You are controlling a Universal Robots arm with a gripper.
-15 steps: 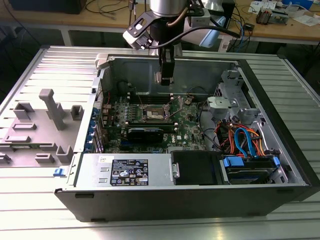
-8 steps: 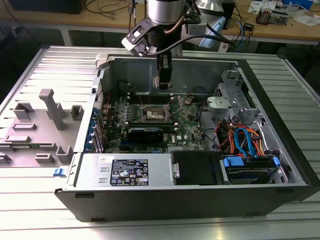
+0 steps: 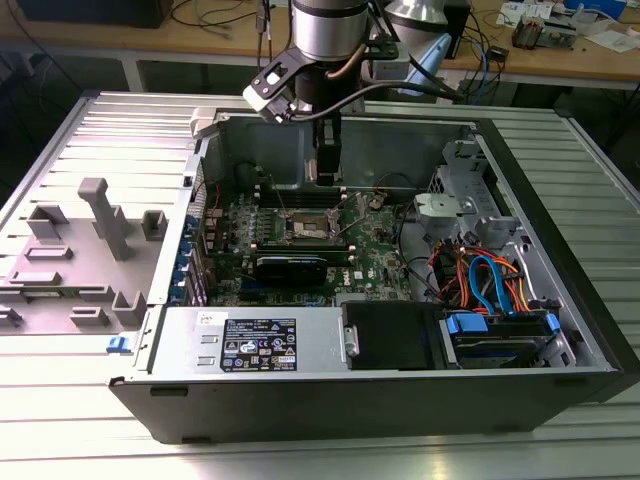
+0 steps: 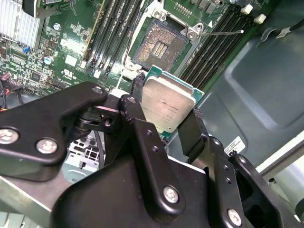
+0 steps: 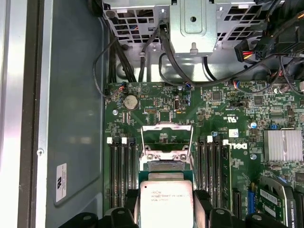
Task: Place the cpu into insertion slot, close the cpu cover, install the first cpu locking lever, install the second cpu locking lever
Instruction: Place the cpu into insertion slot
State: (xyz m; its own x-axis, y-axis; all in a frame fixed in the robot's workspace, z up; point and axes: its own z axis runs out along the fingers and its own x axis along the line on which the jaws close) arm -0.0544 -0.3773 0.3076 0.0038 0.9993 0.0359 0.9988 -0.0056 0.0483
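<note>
My gripper (image 4: 166, 102) is shut on the cpu (image 4: 167, 108), a flat square chip with a silvery top, pinched at two opposite edges by the black fingers (image 4: 192, 128). The chip hangs just short of the insertion slot (image 4: 159, 45), which lies open and bare with its dark contact field showing. In the first wrist view the cpu (image 5: 166, 202) sits between the fingers (image 5: 202, 204), and the cpu cover (image 5: 167, 129) stands raised beyond it. A thin locking lever (image 4: 221, 33) sticks out beside the slot. In the exterior view the gripper (image 3: 327, 168) hangs over the slot (image 3: 312, 228).
Long black memory slots (image 5: 121, 171) flank the socket on both sides. A coin battery (image 5: 130, 100), a finned heatsink (image 5: 284, 145), the power supply (image 3: 255, 345) and a drive cage with blue and orange cables (image 3: 490, 285) fill the open case. A grey fixture (image 3: 95, 215) lies outside it.
</note>
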